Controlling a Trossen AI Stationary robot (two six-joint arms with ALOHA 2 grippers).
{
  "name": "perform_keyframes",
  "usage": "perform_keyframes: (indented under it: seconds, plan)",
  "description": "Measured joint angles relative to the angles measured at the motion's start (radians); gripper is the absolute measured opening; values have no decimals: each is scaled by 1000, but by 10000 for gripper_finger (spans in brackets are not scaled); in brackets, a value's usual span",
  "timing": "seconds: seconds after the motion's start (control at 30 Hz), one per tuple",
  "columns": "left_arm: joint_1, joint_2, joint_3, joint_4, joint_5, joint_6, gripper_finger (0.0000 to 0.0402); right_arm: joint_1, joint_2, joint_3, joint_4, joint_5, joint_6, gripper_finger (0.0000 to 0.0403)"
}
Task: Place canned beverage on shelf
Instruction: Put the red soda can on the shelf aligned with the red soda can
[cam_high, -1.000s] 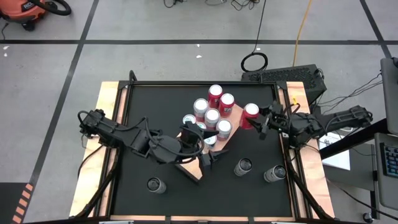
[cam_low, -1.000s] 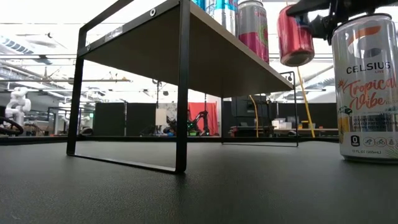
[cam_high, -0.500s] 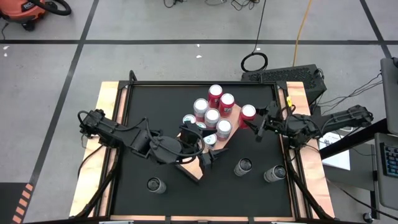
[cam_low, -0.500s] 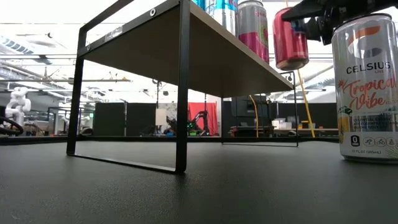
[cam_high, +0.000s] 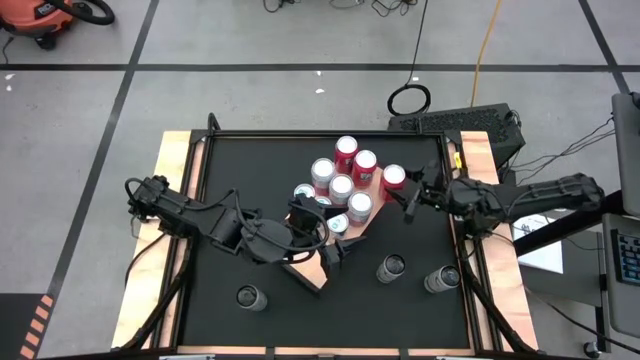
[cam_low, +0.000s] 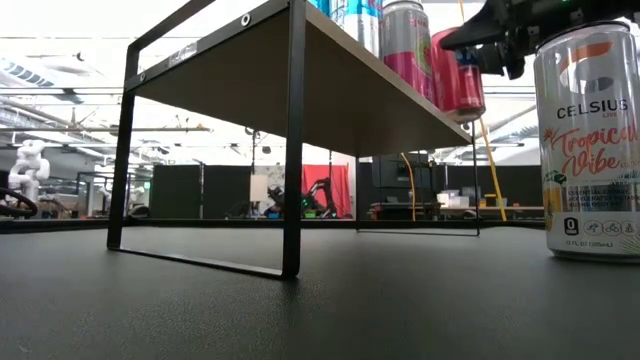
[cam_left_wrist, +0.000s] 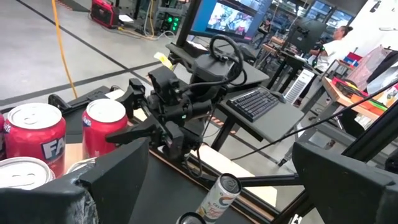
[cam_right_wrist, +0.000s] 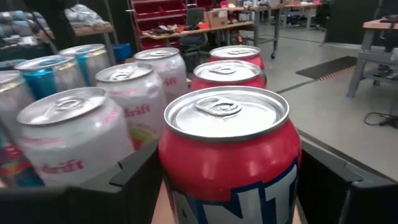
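— While we scan from the left edge of the black table (cam_high: 400, 310), what do we meet first?

— We meet the left arm, reaching in from the left rim and lying across the tabletop. Its left gripper (cam_high: 335, 253) sits near the front corner of the shelf (cam_high: 309, 274), the fingers spread wide apart with nothing between them. A lone can (cam_high: 248, 297) stands on the table near the front, left of that gripper.

— And at the centre?

— We see the tan wooden shelf on its black frame, carrying a cluster of cans (cam_high: 340, 187), some silver, some red. From table height we look under the board (cam_low: 330, 80) and see the cans' lower halves along its far edge.

— Where is the can being placed?

— We find the red can (cam_high: 394, 178) at the right-hand end of the shelf, just beside the red and silver ones already there. The right gripper (cam_high: 408, 190) is clamped around it, one finger on each side, as its own wrist camera shows (cam_right_wrist: 230, 155). From table height the can (cam_low: 458, 76) hangs at the board's end, slightly tilted; we cannot tell whether its base touches the wood.

— Further right?

— We see two more cans (cam_high: 391, 268) (cam_high: 443, 279) standing on the table toward the front right, well apart from the shelf. One, a Celsius can (cam_low: 587, 140), fills the right of the low view.
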Motion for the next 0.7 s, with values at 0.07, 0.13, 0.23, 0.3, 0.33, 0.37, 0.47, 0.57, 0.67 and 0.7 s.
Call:
perform_keyframes:
  seconds: [0.07, 0.13, 0.23, 0.3, 0.33, 0.37, 0.47, 0.57, 0.67, 0.7]
  plan:
    - [0, 0, 0, -1, 0, 0, 398, -12, 8, 0, 6, 0, 1, 272]
    - [0, 0, 0, -1, 0, 0, 398, -23, 20, 0, 17, -15, 0, 272]
    - [0, 0, 0, -1, 0, 0, 398, -42, 46, 0, 56, -71, -2, 272]
    - [0, 0, 0, -1, 0, 0, 398, -49, 64, 1, 67, -86, 2, 272]
    - [0, 0, 0, -1, 0, 0, 398, -51, 71, 1, 64, -85, 3, 272]
    - [0, 0, 0, -2, 0, 0, 398, -53, 76, 1, 62, -82, 4, 272]
    - [0, 0, 0, -2, 0, 0, 398, -60, 84, 1, 64, -79, 6, 272]
    - [0, 0, 0, -2, 0, 0, 398, -65, 92, 1, 69, -78, 6, 272]
    - [0, 0, 0, -2, 0, 1, 398, -71, 99, 2, 71, -79, 12, 272]
    - [0, 0, 0, -4, 0, 1, 398, -74, 101, 2, 72, -79, 20, 272]
